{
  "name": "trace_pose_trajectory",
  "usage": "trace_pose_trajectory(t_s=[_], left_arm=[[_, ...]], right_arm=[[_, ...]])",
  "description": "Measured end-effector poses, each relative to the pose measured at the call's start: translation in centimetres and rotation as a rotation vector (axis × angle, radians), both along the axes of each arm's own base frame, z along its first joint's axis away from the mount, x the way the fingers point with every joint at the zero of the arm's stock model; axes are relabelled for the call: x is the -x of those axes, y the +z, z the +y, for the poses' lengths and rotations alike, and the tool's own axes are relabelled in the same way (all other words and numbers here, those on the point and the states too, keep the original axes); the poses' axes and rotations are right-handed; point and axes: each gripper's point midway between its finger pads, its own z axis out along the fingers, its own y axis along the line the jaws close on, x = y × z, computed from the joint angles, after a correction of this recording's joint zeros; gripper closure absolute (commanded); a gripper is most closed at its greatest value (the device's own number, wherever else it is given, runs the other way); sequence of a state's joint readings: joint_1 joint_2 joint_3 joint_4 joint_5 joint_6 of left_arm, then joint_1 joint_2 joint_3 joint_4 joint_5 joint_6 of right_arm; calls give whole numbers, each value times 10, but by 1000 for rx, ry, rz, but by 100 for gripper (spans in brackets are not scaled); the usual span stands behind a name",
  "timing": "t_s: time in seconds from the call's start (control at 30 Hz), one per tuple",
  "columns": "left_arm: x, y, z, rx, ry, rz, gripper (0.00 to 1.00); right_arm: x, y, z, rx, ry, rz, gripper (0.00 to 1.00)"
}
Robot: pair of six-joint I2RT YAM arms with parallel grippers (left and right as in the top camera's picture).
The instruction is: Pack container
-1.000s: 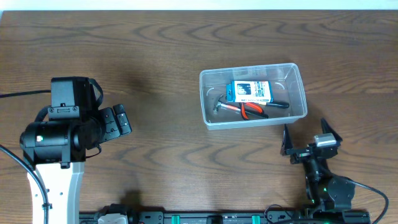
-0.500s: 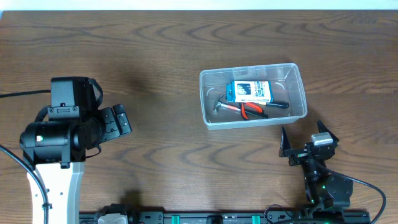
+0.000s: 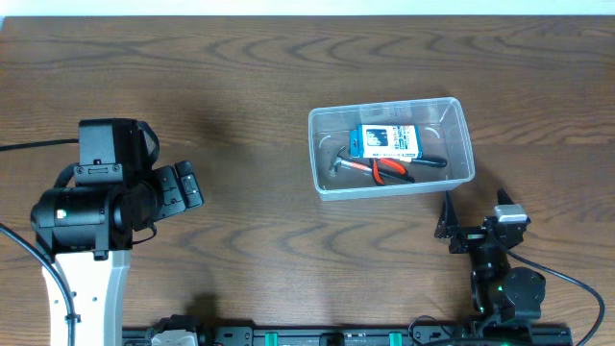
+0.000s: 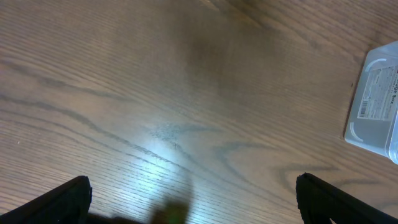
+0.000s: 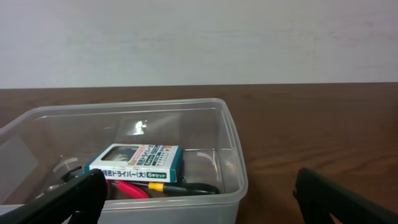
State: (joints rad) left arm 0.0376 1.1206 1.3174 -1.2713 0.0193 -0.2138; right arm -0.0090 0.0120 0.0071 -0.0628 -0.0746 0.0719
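The clear plastic container [image 3: 327, 130] sits on the dark wood-grain worktop [image 3: 240, 77], right of the middle and toward the far side, its long side running left to right. Inside it a blue-and-white box [image 3: 386, 140] lies flat over the hand tools: a small hammer [image 3: 338, 163] with its metal head toward the left wall, a red-handled tool [image 3: 384, 171] under the box's near edge, and a black handle [image 3: 430, 161] pointing toward the right wall. My right pincer [image 3: 475, 219] is spread wide and grips nothing. It hangs just in front of the container's near right corner, apart from it and aimed at the near wall. From my right wrist the two dark fingers frame the tub at the lower corners, and the box's printed side shows over the near rim. My left pincer [image 4: 193, 186] is well apart from all this, over bare wood on the left side of the worktop. Its fingers are also spread wide with nothing between them, and only one corner of the container reaches the right edge of that wrist view.
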Motion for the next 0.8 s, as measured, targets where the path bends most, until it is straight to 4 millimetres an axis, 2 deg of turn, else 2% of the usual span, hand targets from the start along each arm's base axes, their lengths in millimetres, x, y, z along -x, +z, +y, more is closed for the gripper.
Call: trace_pose_trajectory(t_s=[0.8], left_arm=[[0, 0, 0, 0, 0, 0, 2]], right_arm=[[0, 0, 9, 1, 32, 0, 1]])
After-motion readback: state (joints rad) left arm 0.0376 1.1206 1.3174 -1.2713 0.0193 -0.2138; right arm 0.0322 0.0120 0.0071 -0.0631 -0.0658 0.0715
